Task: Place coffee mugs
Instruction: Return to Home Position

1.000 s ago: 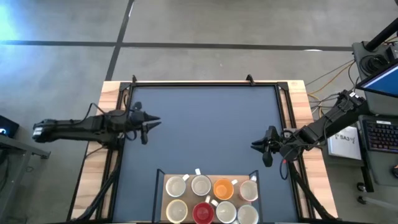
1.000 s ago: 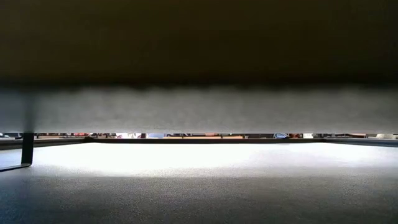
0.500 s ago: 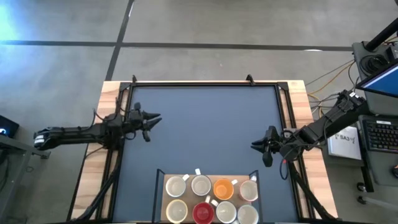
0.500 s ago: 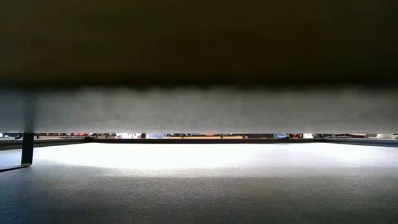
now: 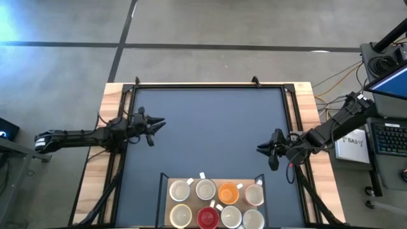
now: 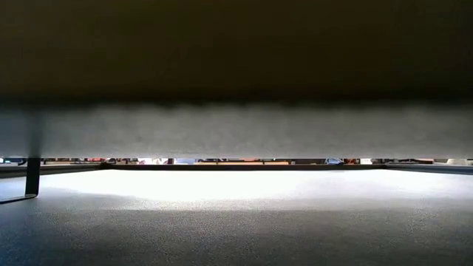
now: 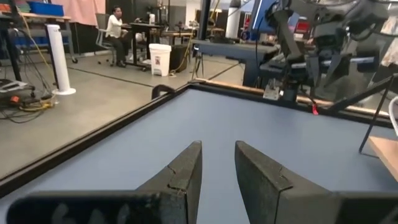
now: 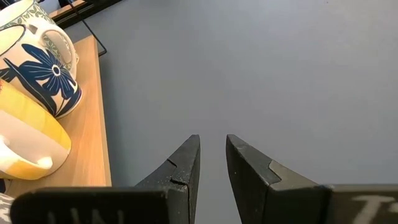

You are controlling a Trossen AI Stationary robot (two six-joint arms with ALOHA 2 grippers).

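Eight coffee mugs (image 5: 216, 203) stand upright in two rows on a wooden tray (image 5: 166, 197) at the table's near edge: mostly white or cream, one orange (image 5: 228, 192), one red (image 5: 208, 217). The right wrist view shows a white mug with blue flowers (image 8: 43, 62) and a pale yellow mug (image 8: 25, 140) on the tray (image 8: 93, 124). My left gripper (image 5: 159, 122) hovers near the table's left edge, far from the mugs, its fingers (image 7: 186, 168) a narrow gap apart. My right gripper (image 5: 261, 148) hovers just beyond the tray's right end, also narrowly open (image 8: 212, 146).
The dark blue mat (image 5: 210, 133) lies bare between the arms, bordered by a black frame (image 5: 210, 84). The tray carries black upright brackets (image 5: 163, 181). Something dark close to the camera fills the upper low view (image 6: 236, 59). A person sits far off in the room (image 7: 114, 25).
My left arm has sunk lower toward the table, while its gripper has stayed near the table's left edge. The right arm and the mugs have kept still.
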